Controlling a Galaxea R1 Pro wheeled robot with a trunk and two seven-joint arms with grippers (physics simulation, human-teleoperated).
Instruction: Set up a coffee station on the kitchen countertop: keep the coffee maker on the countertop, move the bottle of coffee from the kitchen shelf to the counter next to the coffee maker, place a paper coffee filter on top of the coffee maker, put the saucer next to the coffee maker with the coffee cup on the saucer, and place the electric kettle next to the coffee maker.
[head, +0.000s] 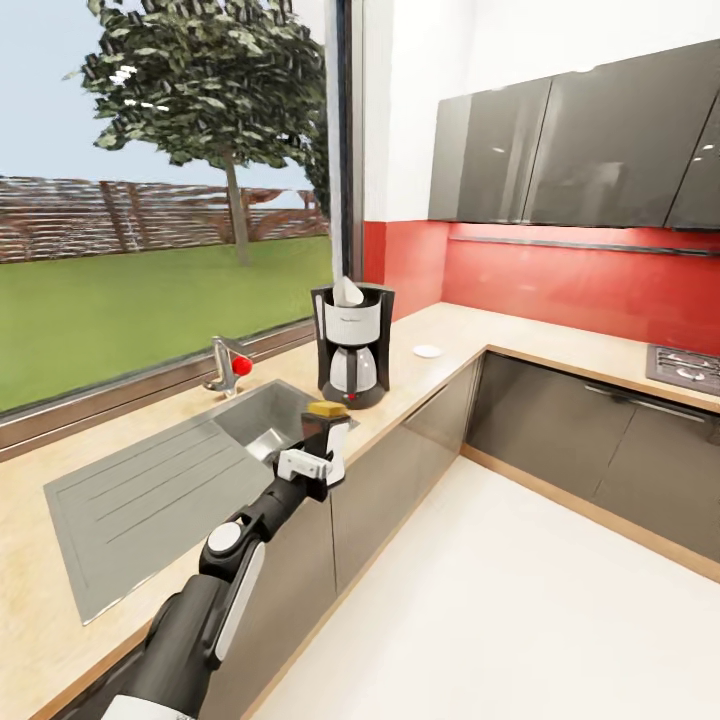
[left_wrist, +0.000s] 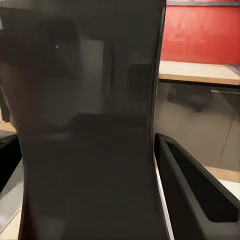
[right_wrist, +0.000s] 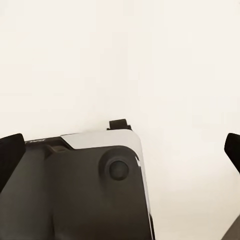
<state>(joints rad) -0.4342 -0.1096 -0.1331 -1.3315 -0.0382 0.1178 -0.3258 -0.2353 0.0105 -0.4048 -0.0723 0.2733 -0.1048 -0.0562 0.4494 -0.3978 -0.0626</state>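
Counter (head: 440, 345): light wood-look L-shaped worktop, running from lower left of the head view to the right edge, carrying a steel sink (head: 265, 420) with its drainboard at left

Coffee maker (head: 353, 345): standing upright at frame centre, just beyond the sink, long axis vertical, carafe facing the camera. Paper coffee filter (head: 347, 291): white cone sitting in its top, leaning slightly toward upper left

Saucer (head: 428, 350): lying flat on the counter, right of the coffee maker and apart from it

Bottle of coffee (head: 327, 428): black body, yellow-orange cap uppermost, long axis near vertical, being held near the sink's right end, below the coffee maker in the frame. In the left wrist view its dark body (left_wrist: 90, 130) is spanning most of the picture between two black fingers (left_wrist: 195, 195)

Left gripper (head: 322, 455): jaws clamping the bottle of coffee on both sides

Right gripper (right_wrist: 120, 150): dark fingertips sitting at opposite picture edges in the right wrist view, jaws spread wide, holding nothing, over pale floor (right_wrist: 120, 60)
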